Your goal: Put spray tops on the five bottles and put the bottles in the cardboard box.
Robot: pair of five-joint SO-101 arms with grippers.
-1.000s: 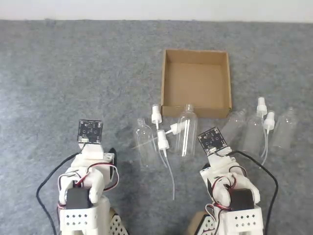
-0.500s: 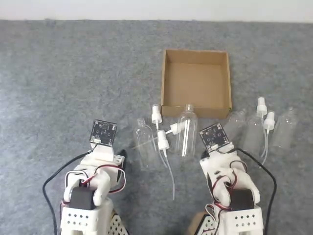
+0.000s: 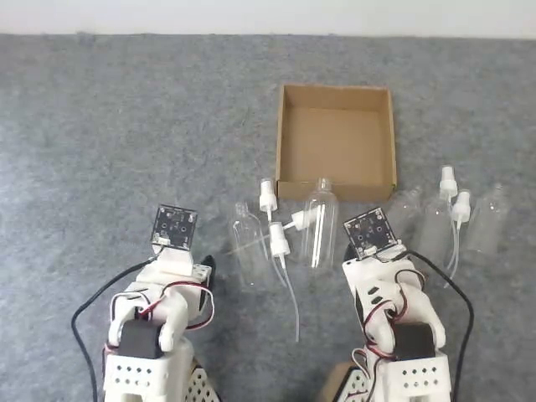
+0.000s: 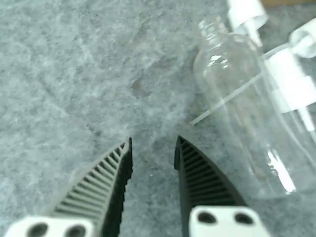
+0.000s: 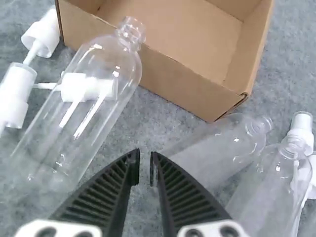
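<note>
Grey fuzzy carpet [image 3: 126,126]; clear plastic bottles [image 3: 320,226]. Left claw [image 4: 153,148] ajar, right claw [image 5: 143,160] barely open, apparently empty.

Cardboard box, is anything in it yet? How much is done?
Nothing is done yet. The cardboard box has none of the bottles in it. The left tool and right tool hold nothing. Left to do: all five lie capless outside the box, their spray tops loose beside them.
</note>
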